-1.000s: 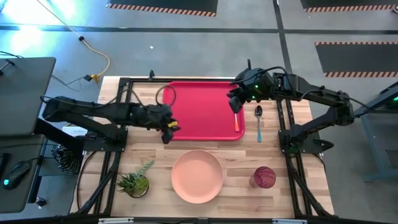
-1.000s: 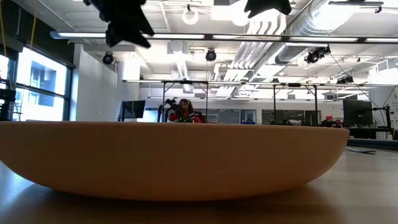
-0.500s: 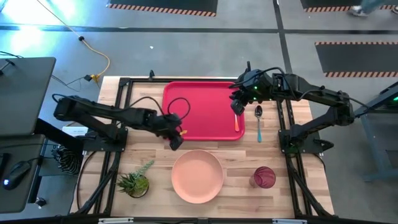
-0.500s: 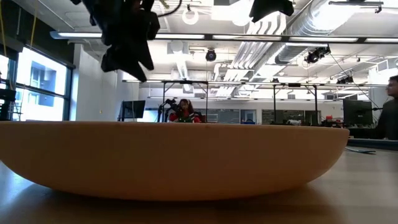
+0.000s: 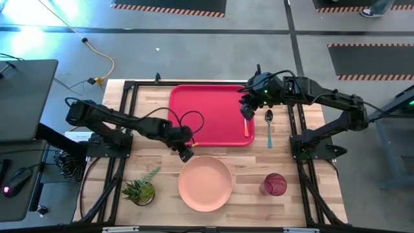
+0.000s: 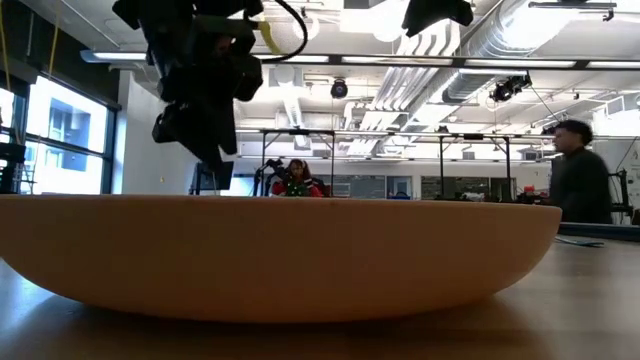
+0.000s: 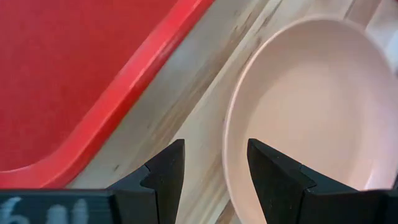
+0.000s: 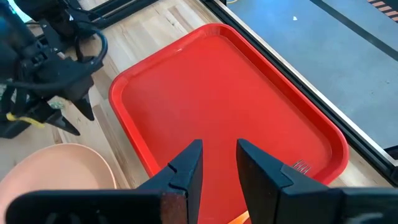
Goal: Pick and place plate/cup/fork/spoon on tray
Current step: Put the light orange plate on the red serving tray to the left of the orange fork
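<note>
The salmon-pink plate (image 5: 205, 183) lies flat on the wooden table, near the front edge. My left gripper (image 5: 185, 153) hangs open above the plate's far-left rim (image 7: 231, 143), one finger on each side of it, slanting down and clear of it. The red tray (image 5: 210, 115) lies at the back, with the orange-handled fork (image 5: 246, 126) flat along its right side. The blue-handled spoon (image 5: 269, 128) lies on the table right of the tray. The dark-red cup (image 5: 274, 184) stands upright right of the plate. My right gripper (image 5: 246, 107) hovers open over the tray's right part.
A small potted plant (image 5: 141, 189) stands left of the plate near the front edge. The arms' black frame rails (image 5: 129, 116) run along both table sides. In the low view the plate (image 6: 280, 250) fills the foreground and a person (image 6: 578, 170) stands in the room behind.
My left gripper has come down and toward the table's near edge, from over the tray's left rim to just above the plate's far-left rim, rolling as it went. My right gripper has kept its place. A person has walked into the low view at the right.
</note>
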You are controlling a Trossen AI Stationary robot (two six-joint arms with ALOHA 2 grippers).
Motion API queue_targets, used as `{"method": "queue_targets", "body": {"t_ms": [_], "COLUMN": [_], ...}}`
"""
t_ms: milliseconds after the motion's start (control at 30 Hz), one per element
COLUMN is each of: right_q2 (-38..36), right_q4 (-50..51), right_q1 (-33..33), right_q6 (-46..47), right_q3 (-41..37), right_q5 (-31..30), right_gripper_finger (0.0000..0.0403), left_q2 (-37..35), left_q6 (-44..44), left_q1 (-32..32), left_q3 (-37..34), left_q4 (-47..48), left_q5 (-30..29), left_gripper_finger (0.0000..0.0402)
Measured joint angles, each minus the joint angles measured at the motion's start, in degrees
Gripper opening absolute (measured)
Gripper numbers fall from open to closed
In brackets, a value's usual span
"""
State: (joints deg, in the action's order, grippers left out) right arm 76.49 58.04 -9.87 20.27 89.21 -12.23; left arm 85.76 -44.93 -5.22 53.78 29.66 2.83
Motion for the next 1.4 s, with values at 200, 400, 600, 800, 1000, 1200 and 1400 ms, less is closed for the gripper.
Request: {"method": "queue_targets", "body": {"t_ms": [200, 400, 600, 800, 1000, 1200, 1400], "right_q2": [0.0, 0.0, 0.0, 0.0, 0.0, 0.0, 0.0], "right_q4": [0.0, 0.0, 0.0, 0.1, 0.3, 1.1, 1.1], "right_q1": [0.0, 0.0, 0.0, 0.0, 0.0, 0.0, 0.0], "right_q6": [0.0, 0.0, 0.0, 0.0, 0.0, 0.2, 0.2], "right_q3": [0.0, 0.0, 0.0, 0.0, 0.0, 0.0, 0.0], "right_q5": [0.0, 0.0, 0.0, 0.0, 0.0, 0.0, 0.0], "right_gripper_finger": [0.0087, 0.0087, 0.0087, 0.0087, 0.0087, 0.0087, 0.0087], "left_q2": [3.3, 5.5, 7.7, 9.7, 12.0, 12.4, 12.1], "left_q6": [-0.6, -1.5, -2.7, -4.1, -6.1, -7.5, -7.6], "left_q1": [-2.3, -4.0, -5.1, -6.1, -6.1, -6.1, -6.1], "left_q3": [0.0, 0.0, 0.0, 0.0, 0.0, 0.0, 0.0], "left_q4": [-1.5, -2.2, -4.2, -4.3, -4.3, -4.3, -4.5], "left_q5": [0.0, 0.0, 0.0, 0.0, -0.4, -0.6, -0.7], "left_gripper_finger": [0.0166, 0.0166, 0.0166, 0.0166, 0.0166, 0.0147, 0.0073]}}
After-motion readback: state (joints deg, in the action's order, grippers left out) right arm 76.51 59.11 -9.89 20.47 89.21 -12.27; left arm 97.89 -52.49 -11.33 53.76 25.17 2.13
